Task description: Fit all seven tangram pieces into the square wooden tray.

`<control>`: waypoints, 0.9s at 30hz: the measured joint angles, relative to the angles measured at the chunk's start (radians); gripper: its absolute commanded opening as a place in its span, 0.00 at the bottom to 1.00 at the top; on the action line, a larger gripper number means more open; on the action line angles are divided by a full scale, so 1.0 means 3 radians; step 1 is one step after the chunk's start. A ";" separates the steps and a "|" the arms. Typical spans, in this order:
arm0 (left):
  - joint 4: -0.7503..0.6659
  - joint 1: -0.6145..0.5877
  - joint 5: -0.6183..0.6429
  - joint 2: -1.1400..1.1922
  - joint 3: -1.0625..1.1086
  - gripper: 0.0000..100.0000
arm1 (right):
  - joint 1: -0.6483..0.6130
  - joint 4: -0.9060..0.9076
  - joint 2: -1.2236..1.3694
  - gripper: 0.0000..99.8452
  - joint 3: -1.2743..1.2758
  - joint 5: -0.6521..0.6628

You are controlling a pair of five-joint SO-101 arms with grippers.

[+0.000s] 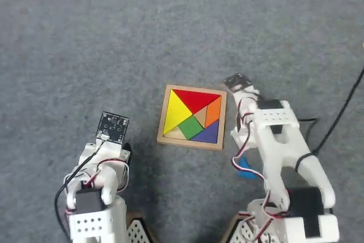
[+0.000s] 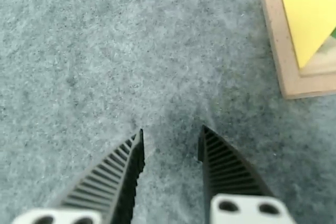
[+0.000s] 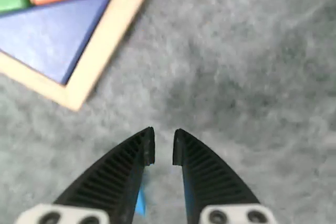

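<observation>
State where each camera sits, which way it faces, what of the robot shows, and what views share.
High view: fixed above, facing down on the grey felt table; left arm, right arm and the square wooden tray show.
Left wrist view: on the left wrist, facing down past the left gripper at felt and the tray's corner with the yellow triangular piece.
Right wrist view: on the right wrist, facing down past the right gripper at the corner with the blue triangular piece.
Shared: all three show the tray.
</observation>
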 measured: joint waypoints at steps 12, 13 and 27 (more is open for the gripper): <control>0.0000 0.0000 0.0000 0.0000 0.0000 0.17 | -0.0286 0.1105 -0.1371 0.23 0.0588 0.0471; 0.0000 0.0000 0.0000 0.0000 0.0000 0.17 | -0.0297 0.1105 -0.1391 0.23 0.0609 0.0491; 0.0000 0.0000 0.0000 0.0000 0.0000 0.17 | -0.0307 0.0358 -0.0343 0.23 0.0634 0.0542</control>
